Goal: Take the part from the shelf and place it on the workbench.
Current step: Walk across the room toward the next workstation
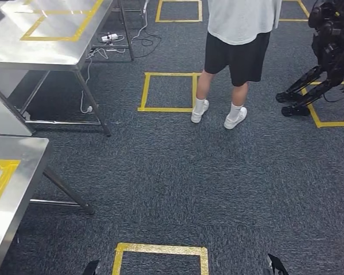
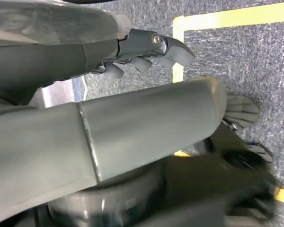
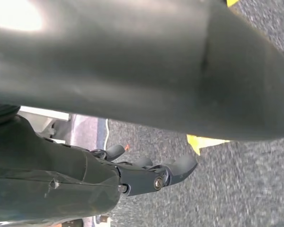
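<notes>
My left hand (image 2: 144,49) hangs beside my body over the grey carpet, its dark fingers stretched out with nothing in them. My right hand (image 3: 151,172) hangs the same way, its fingers extended and holding nothing. In the head view a dark tip of each arm shows at the bottom edge, the left (image 1: 92,267) and the right (image 1: 277,265). A steel workbench (image 1: 19,183) with a yellow tape mark stands close at my left. A second steel table (image 1: 53,48) with a yellow tape rectangle stands farther back on the left.
A person (image 1: 237,57) in dark shorts and white shoes stands ahead on the carpet. A black legged robot (image 1: 330,51) is at the far right. Cables and a power strip (image 1: 109,38) lie under the far table. Yellow tape squares (image 1: 161,250) mark the floor.
</notes>
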Robot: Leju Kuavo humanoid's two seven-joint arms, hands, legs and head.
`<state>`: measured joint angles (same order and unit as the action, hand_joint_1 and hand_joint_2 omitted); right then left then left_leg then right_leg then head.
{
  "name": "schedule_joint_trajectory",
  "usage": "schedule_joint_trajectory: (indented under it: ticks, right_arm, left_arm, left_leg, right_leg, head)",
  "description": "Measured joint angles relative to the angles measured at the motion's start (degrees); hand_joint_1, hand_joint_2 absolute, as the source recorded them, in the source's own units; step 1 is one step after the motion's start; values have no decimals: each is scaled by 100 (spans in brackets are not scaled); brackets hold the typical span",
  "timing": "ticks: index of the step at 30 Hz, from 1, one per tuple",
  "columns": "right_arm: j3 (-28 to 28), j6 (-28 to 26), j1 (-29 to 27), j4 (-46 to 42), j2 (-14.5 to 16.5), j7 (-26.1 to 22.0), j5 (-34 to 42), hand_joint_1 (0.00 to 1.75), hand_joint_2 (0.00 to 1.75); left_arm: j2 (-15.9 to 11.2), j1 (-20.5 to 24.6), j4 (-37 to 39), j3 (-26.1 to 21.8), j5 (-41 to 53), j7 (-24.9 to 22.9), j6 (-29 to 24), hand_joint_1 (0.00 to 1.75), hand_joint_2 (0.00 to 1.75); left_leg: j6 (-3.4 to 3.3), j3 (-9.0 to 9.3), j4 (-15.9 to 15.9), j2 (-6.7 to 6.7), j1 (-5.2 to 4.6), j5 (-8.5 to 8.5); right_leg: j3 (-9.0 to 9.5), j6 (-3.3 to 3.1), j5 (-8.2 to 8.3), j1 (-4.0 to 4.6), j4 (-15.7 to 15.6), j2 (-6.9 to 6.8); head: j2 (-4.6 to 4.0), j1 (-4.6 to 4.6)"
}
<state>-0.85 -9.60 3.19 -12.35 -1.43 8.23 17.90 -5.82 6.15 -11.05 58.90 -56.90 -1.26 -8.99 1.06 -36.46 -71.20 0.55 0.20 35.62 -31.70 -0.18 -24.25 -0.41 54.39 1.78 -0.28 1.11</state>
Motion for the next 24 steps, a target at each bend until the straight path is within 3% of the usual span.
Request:
schedule_joint_trajectory:
  ticks: [1,2,5,7,9,11,13,15,16,17,18,20,22,24]
  right_arm:
    - [0,1,-1,12,1,-1,-31,0,0]
    - [0,3,-3,22,1,-1,-67,0,0]
    - [-7,20,2,40,1,-11,-225,0,0]
    - [-16,39,1,48,0,-37,-307,0,0]
    - [-21,46,-15,63,-3,-67,-326,0,0]
    - [-33,49,-23,80,-3,-86,-339,0,0]
    - [-51,50,-9,90,-2,-96,-373,0,0]
    - [-60,49,-3,93,-3,-101,-409,0,0]
    - [-62,49,-6,96,-3,-99,-418,0,0]
    - [-64,49,-11,98,-3,-98,-422,0,0]
    - [-68,49,-12,102,-4,-97,-422,0,0]
    - [-80,49,-4,106,-6,-99,-422,0,0]
    - [-96,48,9,109,-10,-102,-422,0,0]
    - [-111,45,8,114,-16,-101,-429,0,0]
  left_arm:
    - [2,-8,0,7,2,0,3,0,0]
    - [2,-12,1,11,4,0,5,0,0]
    - [2,-8,1,26,31,-1,13,0,0]
    - [10,2,0,52,71,-8,17,0,0]
    - [29,17,-1,80,101,-19,18,0,0]
    - [44,26,-1,98,110,-17,18,0,0]
    - [49,18,-1,108,110,-6,18,0,0]
    - [50,4,-1,112,110,-2,18,0,0]
    - [51,1,-1,113,110,-1,18,0,0]
    - [55,1,-1,114,110,1,18,0,0]
    - [60,3,-1,115,110,2,18,0,0]
    - [70,4,-1,117,110,5,18,0,0]
    - [77,5,-1,118,110,8,18,0,0]
    - [81,11,-1,118,110,14,17,0,0]
  left_leg:
    - [0,-48,-51,-8,6,-55]
    - [-6,23,150,-24,14,-224]
    - [-46,541,1366,-290,47,-818]
    - [-84,670,1684,-386,44,-909]
    - [-150,680,1705,-276,28,-929]
    - [-225,695,1739,-161,27,-952]
    - [-269,704,1754,-39,11,-951]
    - [-286,709,1751,94,-11,-939]
    - [-289,715,1750,158,-17,-931]
    - [-288,726,1750,219,-21,-921]
    - [-283,746,1749,273,-24,-907]
    - [-252,792,1742,374,-44,-871]
    - [-210,820,1734,475,-70,-839]
    - [-169,839,1740,584,-82,-814]
  right_leg:
    - [3,1,0,-2,1,68]
    - [8,3,1,-5,3,138]
    - [11,48,1,-5,22,339]
    - [-13,114,6,-2,25,444]
    - [-36,186,11,-16,21,492]
    - [-141,240,-148,-13,261,255]
    - [-452,274,-540,-8,966,-50]
    - [-783,295,-839,-14,1698,-122]
    - [-820,293,-832,-14,1799,-132]
    - [-737,284,-716,-12,1661,-145]
    - [-542,265,-522,-7,1303,-185]
    - [-94,195,-196,41,455,-438]
    - [90,122,-107,92,63,-593]
    - [79,67,-97,97,29,-473]
  head:
    - [0,7]
    - [0,14]
    - [0,33]
    - [0,28]
    - [0,14]
    - [0,-10]
    - [0,-37]
    - [0,-45]
    - [0,-48]
    - [0,-50]
    - [0,-52]
    - [0,-55]
    - [0,-55]
    - [0,-53]
